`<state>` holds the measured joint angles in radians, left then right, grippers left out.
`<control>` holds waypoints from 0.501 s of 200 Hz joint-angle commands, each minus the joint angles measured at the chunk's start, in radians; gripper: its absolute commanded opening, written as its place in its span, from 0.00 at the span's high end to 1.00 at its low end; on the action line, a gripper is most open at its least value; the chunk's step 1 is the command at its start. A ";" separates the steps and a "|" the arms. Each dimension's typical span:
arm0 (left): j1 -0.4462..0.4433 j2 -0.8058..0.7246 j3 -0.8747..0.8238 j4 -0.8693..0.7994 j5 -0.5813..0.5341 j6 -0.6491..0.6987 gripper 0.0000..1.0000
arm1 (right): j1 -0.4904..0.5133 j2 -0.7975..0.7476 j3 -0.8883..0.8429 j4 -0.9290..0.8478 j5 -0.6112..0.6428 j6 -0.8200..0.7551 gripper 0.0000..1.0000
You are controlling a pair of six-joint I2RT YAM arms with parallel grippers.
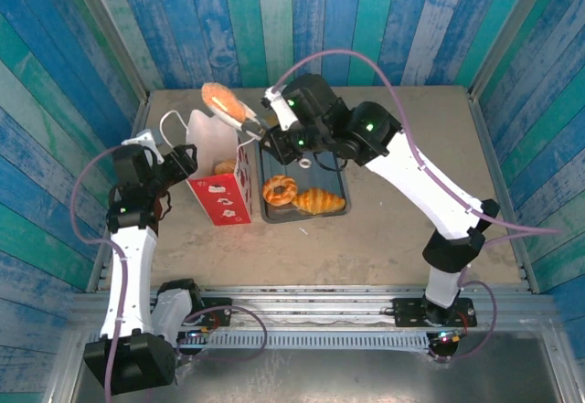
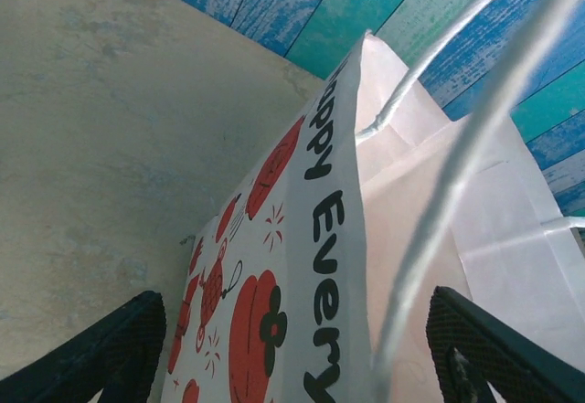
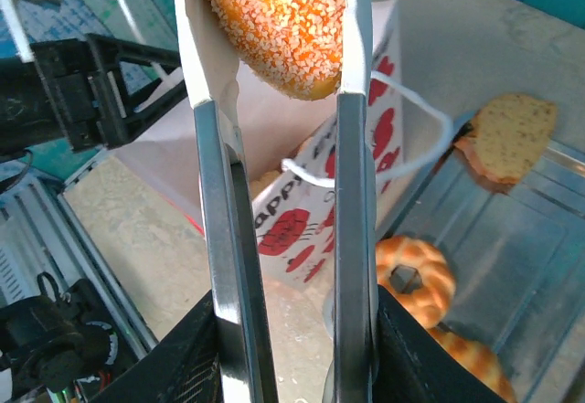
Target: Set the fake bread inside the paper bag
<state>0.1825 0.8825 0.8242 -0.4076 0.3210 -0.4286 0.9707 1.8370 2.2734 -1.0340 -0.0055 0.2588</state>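
My right gripper [image 1: 236, 112] holds long metal blades shut on a sugared orange bun [image 1: 224, 101], one piece of the fake bread, just above the open mouth of the paper bag [image 1: 219, 161]. In the right wrist view the bun [image 3: 279, 24] is pinched between the blades over the bag [image 3: 311, 193]. Another pastry [image 1: 226, 166] lies inside the bag. A ring donut [image 1: 280, 189] and a croissant [image 1: 319, 202] rest on the grey tray [image 1: 334, 176], and a brown slice [image 3: 507, 138] lies at the tray's far end. My left gripper [image 2: 306, 348] is open, its fingers straddling the bag's corner [image 2: 311, 238] and a cord handle [image 2: 439, 193].
The tray [image 3: 539, 257] stands right beside the bag on the beige table [image 1: 393, 229]. Blue-green plank walls [image 1: 384, 19] close in the back and both sides. The right arm [image 1: 411, 165] reaches across the tray's far end.
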 commanded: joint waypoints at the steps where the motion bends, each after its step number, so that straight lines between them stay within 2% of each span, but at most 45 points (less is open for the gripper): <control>1: 0.009 0.013 -0.023 0.066 0.032 -0.027 0.25 | 0.013 0.031 0.047 0.048 -0.014 0.009 0.65; 50: 0.018 0.013 -0.034 0.078 0.022 -0.030 0.35 | 0.024 0.088 0.070 0.052 -0.020 0.004 0.65; 100: 0.021 0.000 -0.041 0.079 0.016 -0.026 0.39 | 0.025 0.130 0.071 0.048 -0.043 -0.008 0.64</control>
<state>0.1978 0.8928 0.7940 -0.3515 0.3347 -0.4622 0.9890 1.9537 2.3089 -1.0225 -0.0273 0.2581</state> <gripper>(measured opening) 0.617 0.372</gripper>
